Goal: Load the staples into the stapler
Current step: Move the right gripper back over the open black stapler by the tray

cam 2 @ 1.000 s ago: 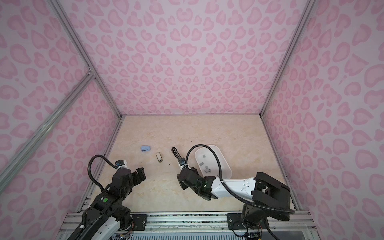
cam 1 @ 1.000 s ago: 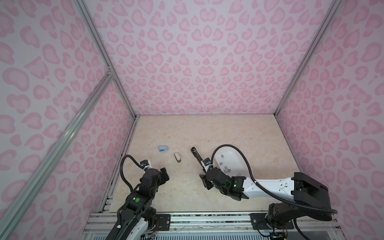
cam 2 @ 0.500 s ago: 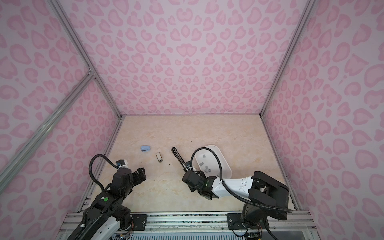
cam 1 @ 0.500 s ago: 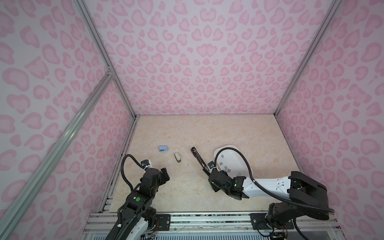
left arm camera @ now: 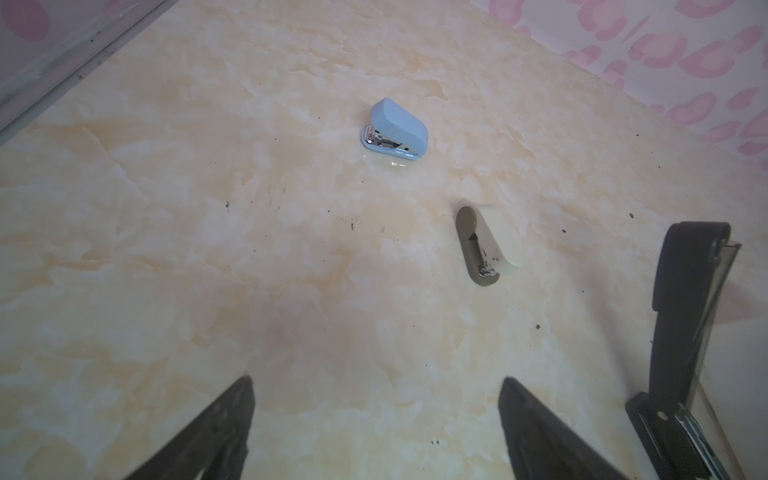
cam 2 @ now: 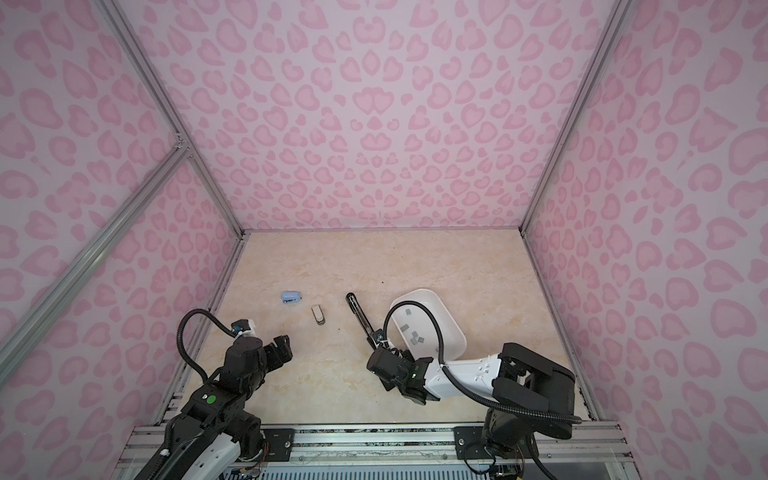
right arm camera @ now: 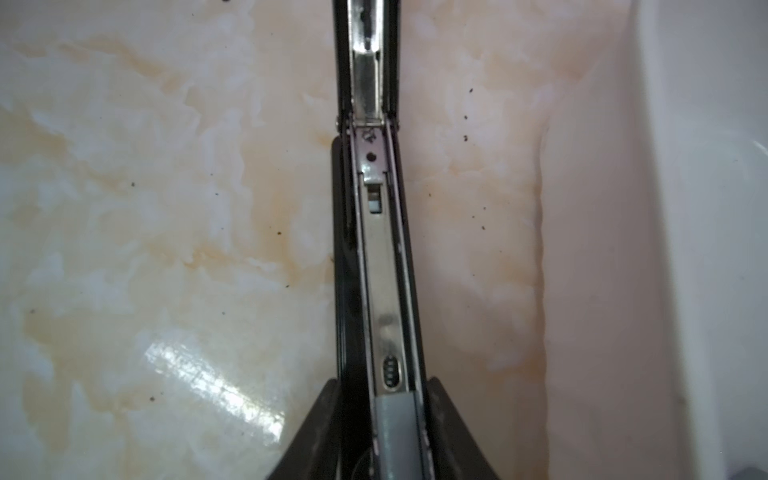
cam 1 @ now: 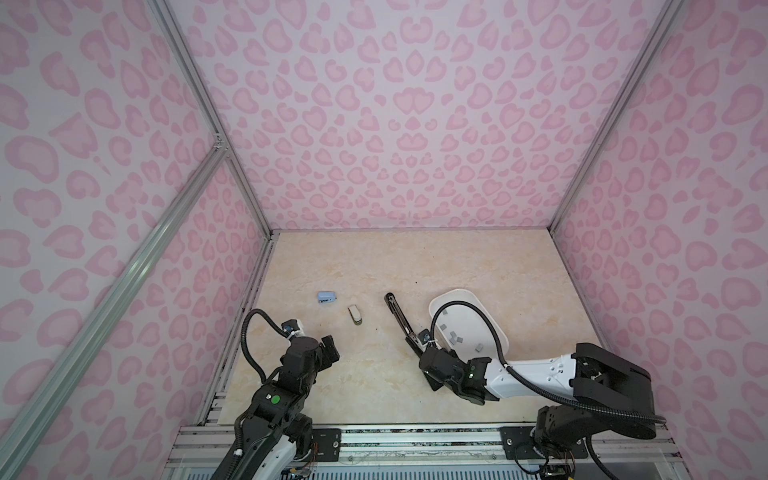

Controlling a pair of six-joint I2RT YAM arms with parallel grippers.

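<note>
The left hand (left arm camera: 376,380) hangs low over the near left of the marbled surface (cam 1: 374,270) with its jaws spread wide and nothing between them. Beyond it lies a small blue stapler (cam 1: 326,297), closed. Just to its right, and a little nearer, lies a beige stapler (cam 1: 355,314), resting on its side in the left wrist view.

Further right the black stapler (cam 1: 398,316) is open with its top part tilted up off the table, its long body running slantwise from the middle of the surface down towards the right arm. Its bare metal channel faces up in the right wrist view.

The right hand (right arm camera: 382,382) sits over the near end of that channel, its black fingers (right arm camera: 320,419) closing in on both sides of the stapler body. A grey strip of staples (right arm camera: 395,436) lies in the channel between those fingers; how far it is seated cannot be told.

Just beside the black stapler on its right stands a white tray (cam 1: 457,292). The other staples (cam 1: 457,340) lie scattered loose on its floor, partly crossed by the arm's black cable.
</note>
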